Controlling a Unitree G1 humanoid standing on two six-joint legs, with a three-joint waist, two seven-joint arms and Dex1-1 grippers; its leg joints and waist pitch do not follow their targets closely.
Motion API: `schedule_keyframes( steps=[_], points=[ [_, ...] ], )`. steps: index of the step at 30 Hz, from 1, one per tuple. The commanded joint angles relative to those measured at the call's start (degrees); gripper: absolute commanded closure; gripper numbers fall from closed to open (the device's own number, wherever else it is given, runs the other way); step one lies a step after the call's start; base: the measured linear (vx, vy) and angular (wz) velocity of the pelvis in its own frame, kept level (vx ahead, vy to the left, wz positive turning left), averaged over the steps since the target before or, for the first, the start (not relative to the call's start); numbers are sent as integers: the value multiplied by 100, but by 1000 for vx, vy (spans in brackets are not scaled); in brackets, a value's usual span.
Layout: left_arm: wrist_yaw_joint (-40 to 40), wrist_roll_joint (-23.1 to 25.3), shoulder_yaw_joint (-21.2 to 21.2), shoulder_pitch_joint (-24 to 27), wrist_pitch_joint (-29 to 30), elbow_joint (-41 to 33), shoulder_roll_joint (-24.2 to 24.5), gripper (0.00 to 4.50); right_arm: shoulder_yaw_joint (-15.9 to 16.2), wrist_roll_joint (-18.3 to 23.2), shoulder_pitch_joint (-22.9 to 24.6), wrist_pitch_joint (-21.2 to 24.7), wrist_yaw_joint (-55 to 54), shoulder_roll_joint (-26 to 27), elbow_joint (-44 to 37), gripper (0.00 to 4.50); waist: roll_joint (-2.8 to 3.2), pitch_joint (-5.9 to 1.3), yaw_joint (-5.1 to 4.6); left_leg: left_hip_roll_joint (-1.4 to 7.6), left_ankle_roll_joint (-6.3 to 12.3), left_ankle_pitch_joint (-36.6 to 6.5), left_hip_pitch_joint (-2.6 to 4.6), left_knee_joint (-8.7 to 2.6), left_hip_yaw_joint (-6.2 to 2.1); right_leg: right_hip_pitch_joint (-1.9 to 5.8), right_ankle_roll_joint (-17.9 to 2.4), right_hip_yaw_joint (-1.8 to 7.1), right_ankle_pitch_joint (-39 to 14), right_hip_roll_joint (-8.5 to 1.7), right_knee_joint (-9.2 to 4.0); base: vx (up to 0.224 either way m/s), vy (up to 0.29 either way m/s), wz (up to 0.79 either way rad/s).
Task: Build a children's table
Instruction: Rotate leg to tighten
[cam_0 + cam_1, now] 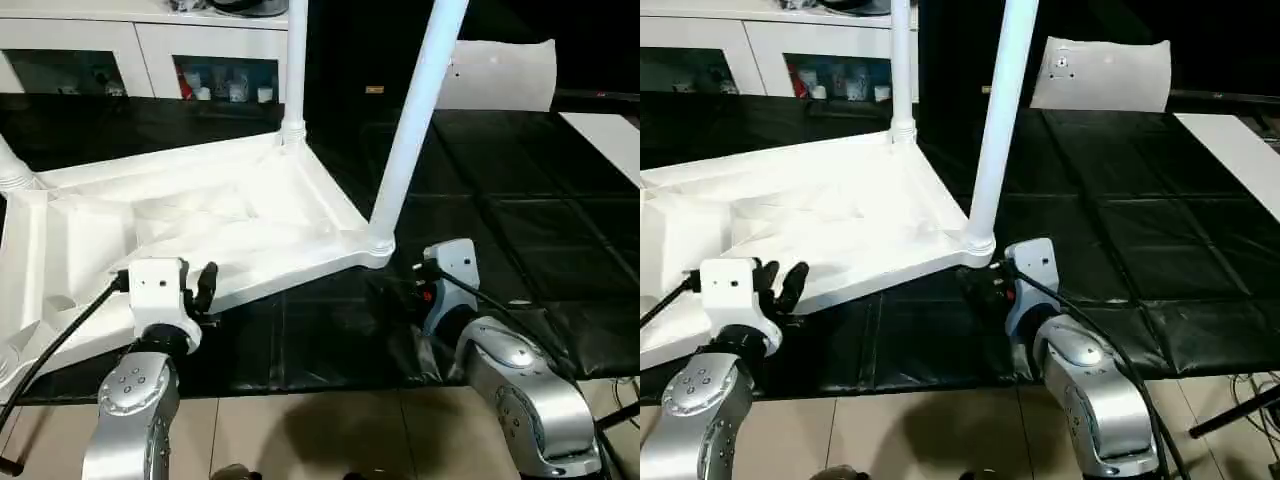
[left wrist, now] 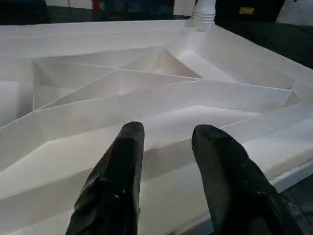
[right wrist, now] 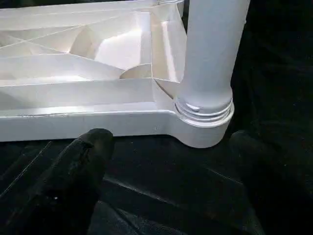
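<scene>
The children's table top (image 1: pixel 200 225) lies upside down on the black mat, ribbed underside up. One white leg (image 1: pixel 415 115) stands in the near right corner socket (image 1: pixel 378 245). Another leg (image 1: pixel 295 60) stands in the far corner, and the foot of a third (image 1: pixel 12 170) shows at the left edge. My left gripper (image 1: pixel 205 285) is at the top's near rim, its fingers (image 2: pixel 124 161) apart over the ribs with nothing between them. My right gripper (image 3: pixel 181 161) stands wide open on the mat just in front of the near right corner socket, not touching it.
A white glass-door cabinet (image 1: pixel 150 55) runs along the back. A flat white sheet with a round fitting (image 1: pixel 500 72) leans at the back right, and a white board (image 1: pixel 610 135) lies at the right. The black mat (image 1: pixel 500 220) ends at tiled floor (image 1: pixel 330 430) near me.
</scene>
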Motion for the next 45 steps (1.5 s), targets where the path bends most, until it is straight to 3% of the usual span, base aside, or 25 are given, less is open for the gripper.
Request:
schedule_keyframes(
  steps=[1,45],
  points=[
    [23,39,-61,16,37,-86,-9,265,-76,30,-39,59,-19,-31,1,31,40,-325,12,435,6,-1596,90,-444,-279,178,-273,430,-2174,-597,-520,0,0,0],
    [23,39,-61,16,37,-86,-9,265,-76,30,-39,59,-19,-31,1,31,43,-327,15,440,11,-1557,91,-444,-277,179,-302,433,-2088,-596,-510,0,0,0]
  ],
)
